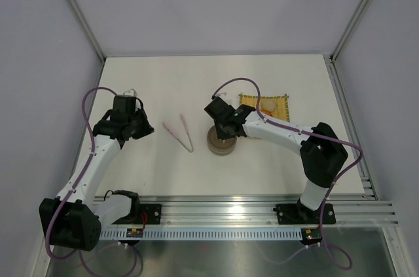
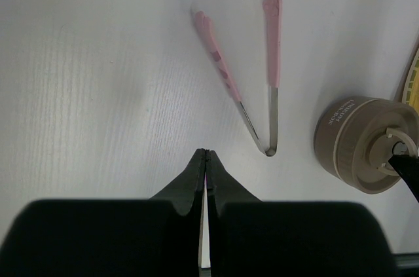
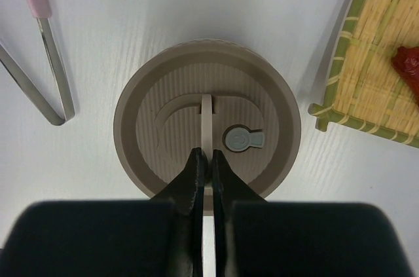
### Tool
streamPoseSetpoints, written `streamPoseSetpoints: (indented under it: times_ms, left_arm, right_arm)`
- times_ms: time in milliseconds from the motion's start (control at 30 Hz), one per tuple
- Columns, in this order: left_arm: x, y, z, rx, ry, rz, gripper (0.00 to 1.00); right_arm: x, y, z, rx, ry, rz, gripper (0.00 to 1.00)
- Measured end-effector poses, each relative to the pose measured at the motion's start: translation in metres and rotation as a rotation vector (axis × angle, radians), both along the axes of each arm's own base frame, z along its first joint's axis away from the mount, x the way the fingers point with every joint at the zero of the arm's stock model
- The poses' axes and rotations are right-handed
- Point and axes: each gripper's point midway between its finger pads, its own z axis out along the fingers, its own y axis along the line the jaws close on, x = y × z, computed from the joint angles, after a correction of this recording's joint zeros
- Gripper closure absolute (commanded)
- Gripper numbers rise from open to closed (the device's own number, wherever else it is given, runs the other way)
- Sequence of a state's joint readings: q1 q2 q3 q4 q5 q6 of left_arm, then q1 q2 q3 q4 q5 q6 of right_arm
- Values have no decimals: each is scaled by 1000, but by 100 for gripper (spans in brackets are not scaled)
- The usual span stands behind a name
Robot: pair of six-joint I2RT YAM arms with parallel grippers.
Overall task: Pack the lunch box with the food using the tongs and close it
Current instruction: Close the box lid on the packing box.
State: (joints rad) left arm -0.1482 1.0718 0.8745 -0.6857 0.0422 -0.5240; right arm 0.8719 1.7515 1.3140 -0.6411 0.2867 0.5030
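The lunch box (image 1: 221, 144) stands mid-table with its grey-brown lid (image 3: 170, 100) on top. My right gripper (image 3: 207, 156) reaches down over it, shut on the lid's upright ring handle (image 3: 207, 116). The box also shows at the right of the left wrist view (image 2: 353, 143). The pink-tipped tongs (image 1: 179, 131) lie flat on the table to the left of the box, V open toward the far side (image 2: 273, 41). My left gripper (image 2: 206, 152) hovers shut and empty to the left of the tongs. Food, a cream ball (image 1: 268, 105) and a red piece (image 3: 409, 61), lies on the yellow mat.
The yellow woven mat (image 1: 280, 101) sits just behind and to the right of the box, its green edge (image 3: 340, 71) close to the lid. White walls with metal posts close in the table on three sides.
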Motion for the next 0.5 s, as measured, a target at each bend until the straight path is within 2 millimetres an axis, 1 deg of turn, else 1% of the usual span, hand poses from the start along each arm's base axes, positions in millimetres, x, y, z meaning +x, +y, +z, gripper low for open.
streamPoseSetpoints:
  times_ms: [200,500]
  left_arm:
    - [0,0,-1,0,5,0,100]
    - [1,-1,-1,-3,3,-3,100]
  right_arm:
    - [1,1,0,-4,-10,1,100]
    - [1,2,-1,-67,-56,4,100]
